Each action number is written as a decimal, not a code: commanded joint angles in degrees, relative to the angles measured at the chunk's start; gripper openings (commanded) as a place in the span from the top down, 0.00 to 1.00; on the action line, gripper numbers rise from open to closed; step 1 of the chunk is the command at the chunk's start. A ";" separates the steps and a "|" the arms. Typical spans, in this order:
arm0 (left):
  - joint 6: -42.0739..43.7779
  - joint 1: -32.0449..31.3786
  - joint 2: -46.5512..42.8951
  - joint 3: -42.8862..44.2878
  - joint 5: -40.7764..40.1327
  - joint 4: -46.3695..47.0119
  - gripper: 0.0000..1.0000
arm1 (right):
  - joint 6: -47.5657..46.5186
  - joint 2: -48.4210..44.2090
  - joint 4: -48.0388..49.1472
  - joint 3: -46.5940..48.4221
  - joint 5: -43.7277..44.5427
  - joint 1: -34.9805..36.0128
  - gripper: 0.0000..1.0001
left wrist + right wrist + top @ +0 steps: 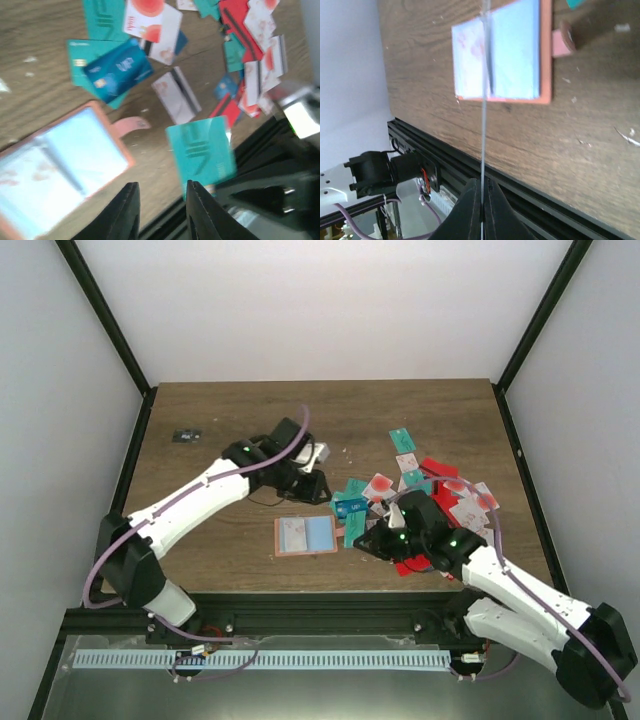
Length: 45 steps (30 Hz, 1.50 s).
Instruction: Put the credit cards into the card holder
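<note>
The card holder [305, 536] lies open and flat on the table, salmon rim around blue-grey pockets, also seen in the left wrist view [55, 160] and the right wrist view [500, 50]. My right gripper [372, 538] is shut on a teal credit card [355, 528] just right of the holder. That card shows edge-on as a thin line [483, 100] between its jaws [482, 187], and face-on in the left wrist view [202, 152]. My left gripper [318, 485] hovers behind the holder, open with nothing between its fingers [131, 210]. Many credit cards [430, 490] lie heaped at the right.
A small dark object [186, 435] sits at the table's far left. The holder's pink tab [131, 125] sticks out toward the card pile. The black frame rail [445, 155] runs along the near table edge, close below the right gripper.
</note>
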 commanded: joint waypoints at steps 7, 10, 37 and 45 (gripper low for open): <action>4.23 10.40 -8.80 -3.16 -0.50 -5.02 0.28 | -8.40 7.84 -1.75 14.76 1.31 -3.20 0.99; 4.27 13.02 -10.88 -4.06 3.19 -3.05 0.26 | -9.81 9.20 -0.77 17.47 -0.62 -4.39 0.99; -12.26 21.80 -27.96 -11.36 36.17 32.15 0.43 | -4.50 6.89 36.28 20.48 -26.03 -7.10 0.99; -14.39 19.31 -27.20 -11.51 39.23 36.15 0.50 | -2.99 8.90 40.26 22.37 -30.33 -7.06 0.99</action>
